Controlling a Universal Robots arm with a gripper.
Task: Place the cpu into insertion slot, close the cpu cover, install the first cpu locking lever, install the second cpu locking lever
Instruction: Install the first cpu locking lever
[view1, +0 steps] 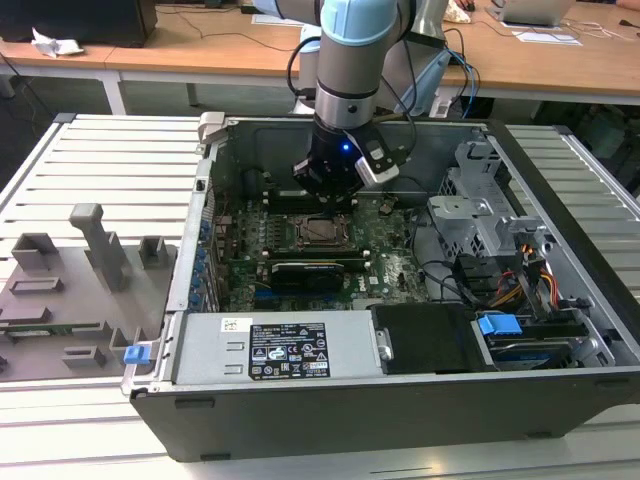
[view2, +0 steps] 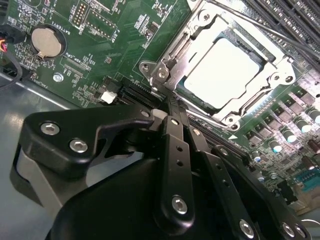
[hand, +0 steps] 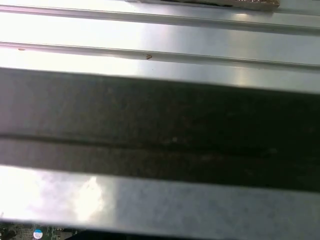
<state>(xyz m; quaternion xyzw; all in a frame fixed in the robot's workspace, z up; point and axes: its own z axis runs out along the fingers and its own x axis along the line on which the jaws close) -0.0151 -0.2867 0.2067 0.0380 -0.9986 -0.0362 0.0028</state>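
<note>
Black gripper (view2: 169, 107) linkages crowd the second wrist view, the two fingers (view2: 175, 150) drawn together with nothing between them, their tips just beside one corner of the insertion slot (view2: 165, 75). Within that socket lies the cpu (view2: 222, 72), its pale metal top framed by the cpu cover (view2: 202, 30), which lies flat over it. A thin lever rod (view2: 260, 25) runs along the socket's far edge. Around the socket spreads the green board (view2: 100, 30), with a round coin cell (view2: 46, 41) well apart from the socket.

From the exterior view, the gripper (view1: 330, 195) hangs just above the socket (view1: 322, 230) inside an open computer case (view1: 300, 400), which rests on a ribbed metal table (view1: 110, 150). Grey fixtures (view1: 95, 245) stand on the table on the case's exterior-view left. Beyond the case stretch wooden desks (view1: 200, 50).
</note>
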